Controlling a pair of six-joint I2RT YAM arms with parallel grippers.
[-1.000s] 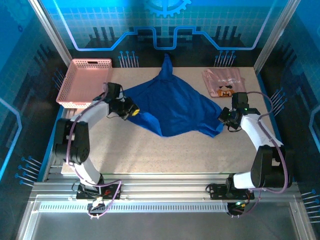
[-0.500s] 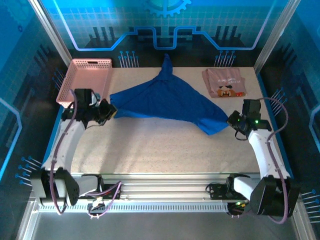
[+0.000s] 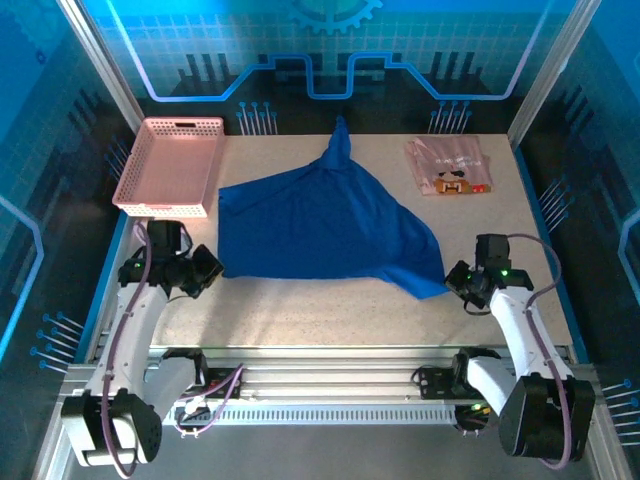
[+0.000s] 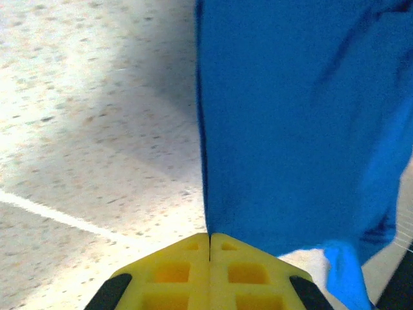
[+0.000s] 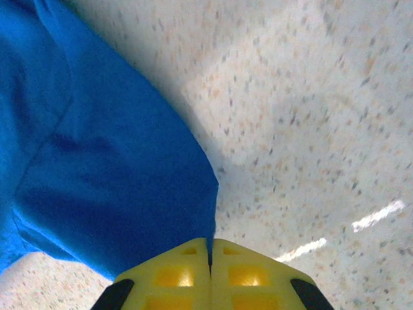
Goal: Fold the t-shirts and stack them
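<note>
T-shirts: two on the counter [image 3: 330, 310], one blue and spread wide, one pink in a small flat bundle; two end effectors, one basket [image 3: 182, 123].
The blue t-shirt [image 3: 325, 225] lies just right of the basket, spread between the two end effectors, with one peak of cloth pointing to the far edge. The left end effector [image 3: 208, 270], in front of the basket, has its yellow fingers [image 4: 174, 271] pressed together on the shirt's near left corner. The right end effector [image 3: 456, 280], well right of the basket, is likewise clamped on the near right corner. The pink t-shirt [image 3: 450, 167] sits far right of the basket, apart from the blue one.
</note>
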